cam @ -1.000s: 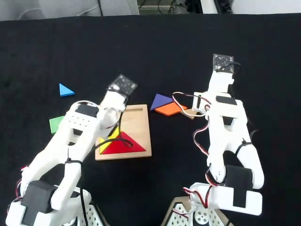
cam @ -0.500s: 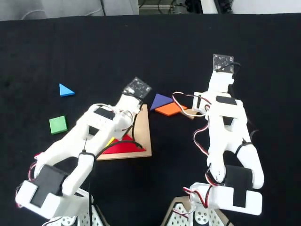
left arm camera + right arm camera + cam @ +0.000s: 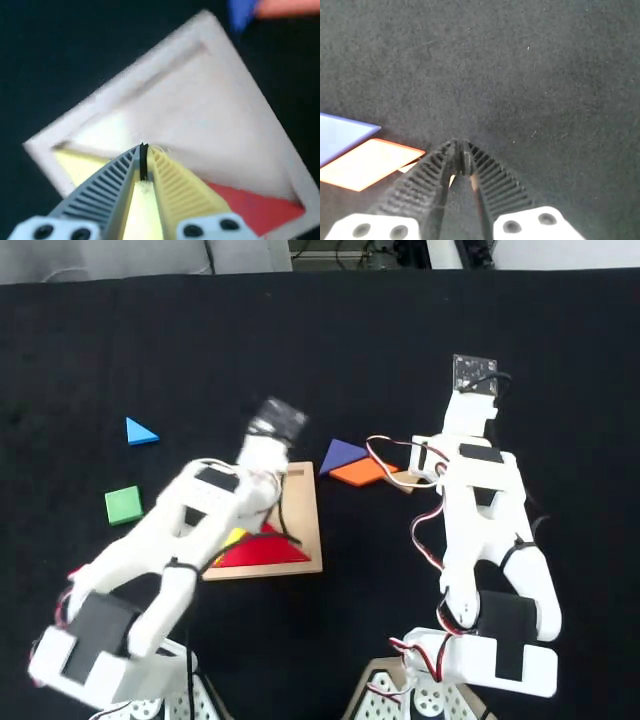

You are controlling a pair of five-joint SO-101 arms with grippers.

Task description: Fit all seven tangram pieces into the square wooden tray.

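Observation:
The square wooden tray (image 3: 311, 530) lies near the table's middle, with a red triangle (image 3: 262, 551) and a yellow triangle (image 3: 234, 537) inside it. My left gripper (image 3: 143, 150) is shut and empty, hovering over the tray floor (image 3: 200, 115) at the yellow piece's (image 3: 80, 165) edge, with the red piece (image 3: 260, 210) beside it. A purple triangle (image 3: 343, 453) and an orange parallelogram (image 3: 360, 472) lie just right of the tray. My right gripper (image 3: 461, 150) is shut over bare cloth beside the orange piece (image 3: 367, 162) and the purple piece (image 3: 340, 136).
A blue triangle (image 3: 140, 432) and a green square (image 3: 123, 505) lie on the black cloth at the left. A tan sliver (image 3: 410, 167) shows under the orange piece's corner. The left arm (image 3: 180, 530) covers the tray's left part.
The left arm swung right across the tray, then back a little to the left, uncovering the green square. The right arm stayed still.

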